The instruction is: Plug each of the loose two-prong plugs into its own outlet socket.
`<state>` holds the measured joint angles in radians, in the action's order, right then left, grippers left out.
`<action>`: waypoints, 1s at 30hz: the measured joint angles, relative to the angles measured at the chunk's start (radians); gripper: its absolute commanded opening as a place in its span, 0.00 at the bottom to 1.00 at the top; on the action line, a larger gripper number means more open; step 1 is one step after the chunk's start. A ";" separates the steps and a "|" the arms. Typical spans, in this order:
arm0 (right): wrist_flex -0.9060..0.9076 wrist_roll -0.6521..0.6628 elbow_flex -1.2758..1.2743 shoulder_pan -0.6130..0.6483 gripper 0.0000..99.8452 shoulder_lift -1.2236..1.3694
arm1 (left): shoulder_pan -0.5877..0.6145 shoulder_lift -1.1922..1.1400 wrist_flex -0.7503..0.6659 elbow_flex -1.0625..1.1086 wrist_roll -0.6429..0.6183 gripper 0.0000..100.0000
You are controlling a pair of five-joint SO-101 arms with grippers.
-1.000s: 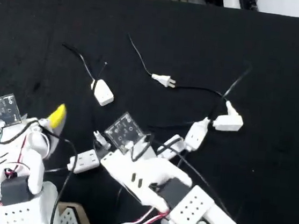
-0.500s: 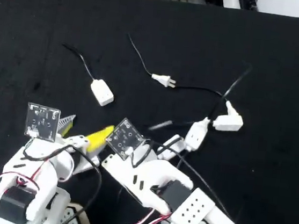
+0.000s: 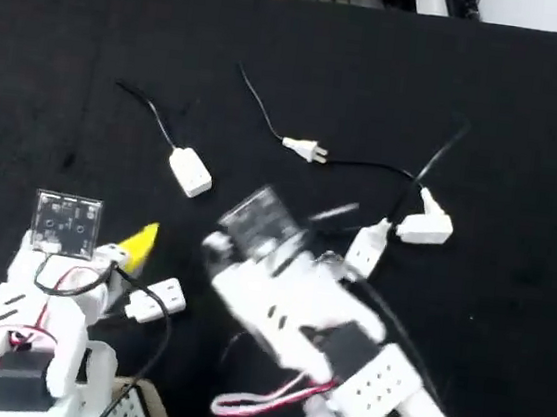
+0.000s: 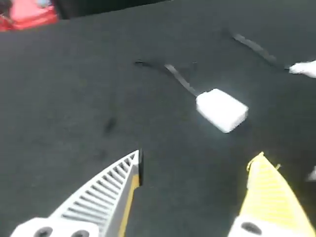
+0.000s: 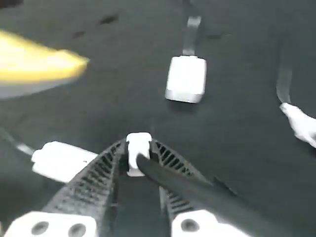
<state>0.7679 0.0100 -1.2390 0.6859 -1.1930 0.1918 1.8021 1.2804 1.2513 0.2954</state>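
Black tablecloth (image 3: 492,102) with cords (image 3: 260,106) strewn about.
Wide open and empty, the left gripper (image 4: 197,157) hovers over it; the right gripper (image 5: 139,157) is pinched on a small white plug (image 5: 138,142), close to a socket (image 3: 157,298) lying flat.

A small white two-prong plug (image 3: 304,150) lies flat mid-table on a thin black cord, prongs pointing right, a socket block (image 3: 190,172) to its left, an angled plug (image 3: 424,226) just beside a long socket (image 3: 366,247) farther right, a near socket (image 3: 159,299) by the arms, and a held plug (image 5: 138,143) clamped in the right gripper (image 5: 138,152).
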 measured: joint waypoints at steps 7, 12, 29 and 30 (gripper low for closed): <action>0.236 -0.006 0.192 -0.178 0.01 0.000 | -0.092 -0.221 0.029 0.037 0.229 0.34; 0.252 -0.006 0.250 -0.186 0.01 0.115 | -0.127 -0.598 0.025 -0.051 0.379 0.34; 0.252 -0.006 0.400 -0.273 0.01 0.470 | -0.146 -1.231 -0.330 -0.098 0.494 0.34; 0.252 -0.006 0.400 -0.273 0.01 0.470 | -0.146 -1.231 -0.348 -0.095 0.474 0.34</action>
<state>1.0196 0.0038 -0.8385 0.4127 -0.7234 0.0460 0.5715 0.9321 1.1561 0.7695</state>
